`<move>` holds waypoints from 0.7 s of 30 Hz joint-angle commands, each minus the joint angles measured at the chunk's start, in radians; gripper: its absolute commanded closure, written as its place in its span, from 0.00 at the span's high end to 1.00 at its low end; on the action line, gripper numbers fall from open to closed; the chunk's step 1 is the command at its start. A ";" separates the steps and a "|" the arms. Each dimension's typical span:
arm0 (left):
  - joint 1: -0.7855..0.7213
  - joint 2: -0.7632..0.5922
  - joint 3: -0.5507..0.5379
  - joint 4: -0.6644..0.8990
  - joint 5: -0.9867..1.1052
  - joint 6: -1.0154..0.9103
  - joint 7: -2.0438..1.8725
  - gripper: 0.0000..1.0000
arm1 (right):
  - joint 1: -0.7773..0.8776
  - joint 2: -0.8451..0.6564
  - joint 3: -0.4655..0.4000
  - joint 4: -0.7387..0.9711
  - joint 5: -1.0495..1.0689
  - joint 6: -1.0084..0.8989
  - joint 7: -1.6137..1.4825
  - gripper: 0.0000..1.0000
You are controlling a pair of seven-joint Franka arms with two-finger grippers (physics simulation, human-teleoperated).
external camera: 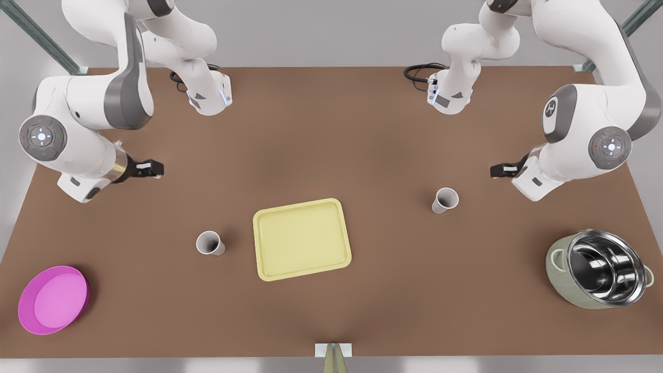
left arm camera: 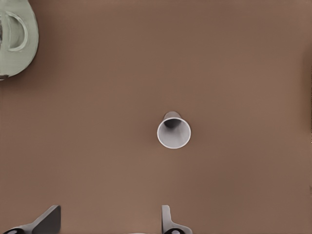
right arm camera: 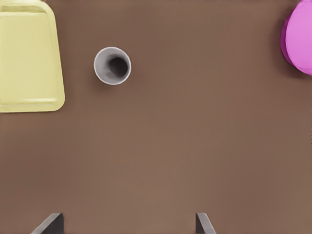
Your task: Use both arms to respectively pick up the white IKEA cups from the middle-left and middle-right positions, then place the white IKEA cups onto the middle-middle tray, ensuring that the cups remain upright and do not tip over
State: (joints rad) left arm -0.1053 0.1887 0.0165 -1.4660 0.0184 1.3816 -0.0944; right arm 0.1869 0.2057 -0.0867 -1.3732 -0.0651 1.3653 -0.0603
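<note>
In the middle of the front view, the yellow tray (external camera: 302, 239) lies flat on the brown table (external camera: 362, 145) with nothing on it. One white cup (external camera: 210, 243) stands upright just to the tray's left; the other cup (external camera: 445, 200) stands upright to its upper right, farther off. At the front view's right, the left gripper (external camera: 498, 170) hangs above the table, fingers spread apart and empty, with that second cup (left arm camera: 173, 131) ahead of it and the steel pot (external camera: 601, 269) at lower right. At the left, the right gripper (external camera: 153, 168) hangs likewise open and empty, near the first cup (right arm camera: 112, 65). A pink bowl (external camera: 53, 299) sits at lower left.
</note>
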 commanded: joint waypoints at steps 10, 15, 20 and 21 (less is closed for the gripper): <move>-0.010 0.064 0.000 -0.553 0.000 0.847 -0.074 1.00 | 0.017 0.304 0.005 0.009 0.045 0.459 0.016 1.00; -0.019 0.094 0.000 -0.586 -0.066 0.859 -0.070 1.00 | 0.002 0.400 0.002 0.023 0.137 0.520 0.045 1.00; -0.019 0.087 0.000 -0.674 -0.061 0.861 -0.070 1.00 | -0.027 0.460 0.001 0.020 0.217 0.546 0.042 1.00; -0.021 0.092 0.000 -0.675 -0.063 0.861 -0.070 1.00 | -0.027 0.463 0.001 0.016 0.205 0.557 0.042 1.00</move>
State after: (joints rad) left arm -0.1255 0.2829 0.0169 -2.1367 -0.0415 2.1969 -0.1421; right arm 0.1624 0.6647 -0.0865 -1.3620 0.1158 1.8611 -0.0398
